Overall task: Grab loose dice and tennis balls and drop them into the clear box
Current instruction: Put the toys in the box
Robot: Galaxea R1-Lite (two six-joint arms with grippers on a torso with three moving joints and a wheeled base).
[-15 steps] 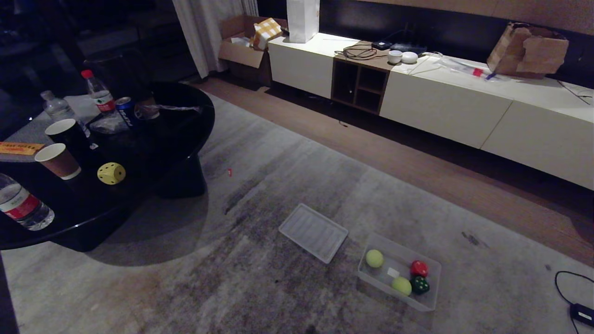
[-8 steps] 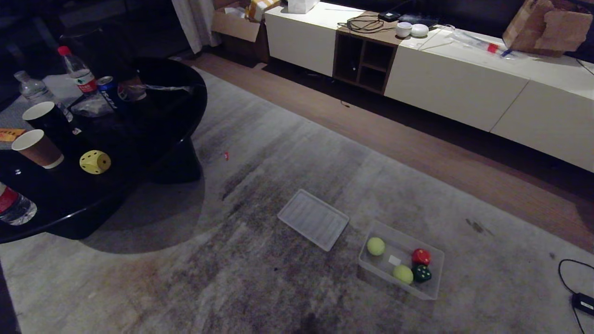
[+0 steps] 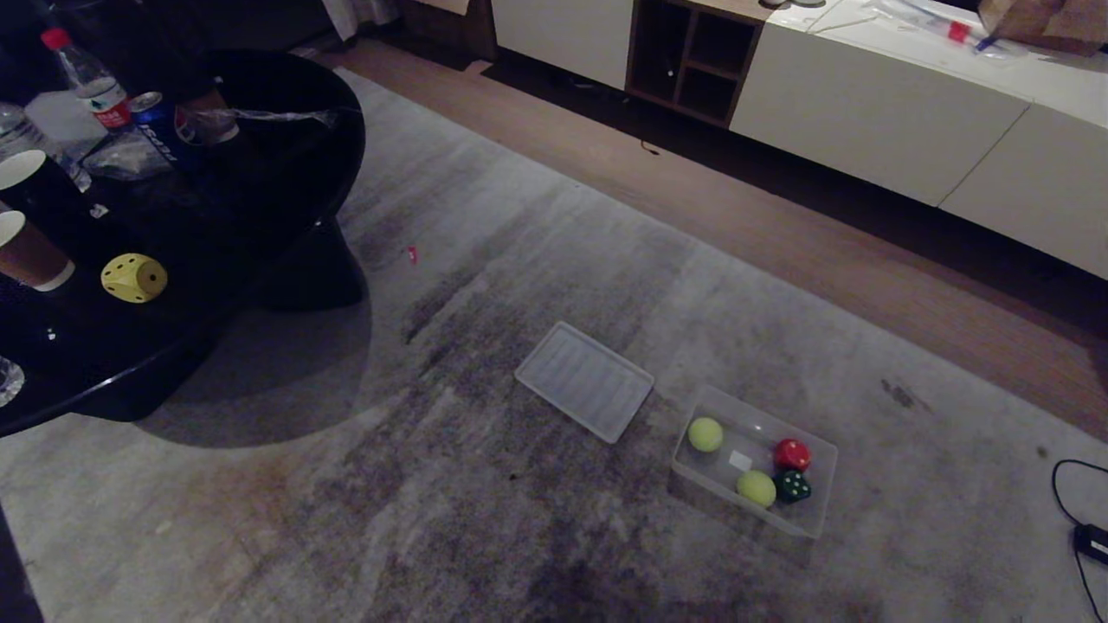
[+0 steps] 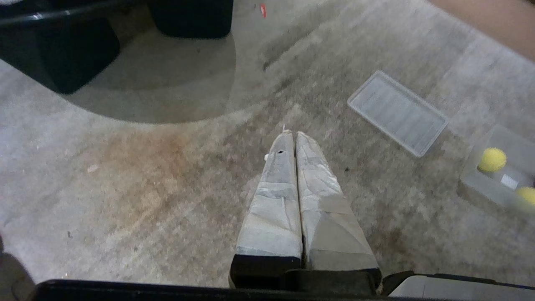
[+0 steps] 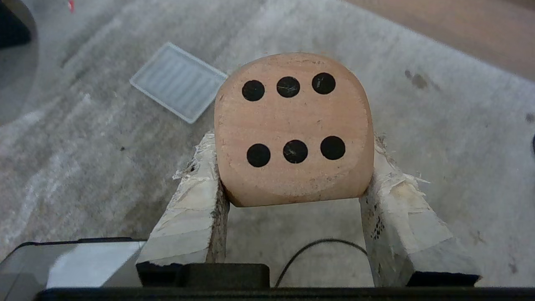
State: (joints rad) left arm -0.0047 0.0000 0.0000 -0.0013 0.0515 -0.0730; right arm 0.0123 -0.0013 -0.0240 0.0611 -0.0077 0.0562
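The right gripper [image 5: 292, 175] is clamped on the beige die [image 5: 294, 129], which sits between its two taped fingers [image 5: 190, 217] with the six-pip face toward the wrist camera. The jaws stand about a die's width apart, each pad pressed against a side of the cube. The die is held above the grey rug [image 5: 83, 138], clear of the floor.

The left gripper [image 4: 291, 136] hangs over the same rug, its taped fingers pressed together with nothing between them.

Neither arm shows in the head view. There the clear box [image 3: 814, 523] rests on the rug at lower right. Inside it lie two tennis balls [image 3: 705, 434], one at the far left corner and one [image 3: 756, 488] near the front wall, with the red die [image 3: 791, 454] and the green die [image 3: 793, 486] side by side toward the right end. The ribbed clear lid [image 3: 584, 380] lies flat on the rug just beside the box, to its left and farther away.

The yellow die [image 3: 133, 278] sits apart from the box, on the black round table [image 3: 286, 173] at far left, near a brown paper cup [image 3: 26, 255]. Bottles [image 3: 82, 76] and a can [image 3: 164, 125] stand farther back on the table.
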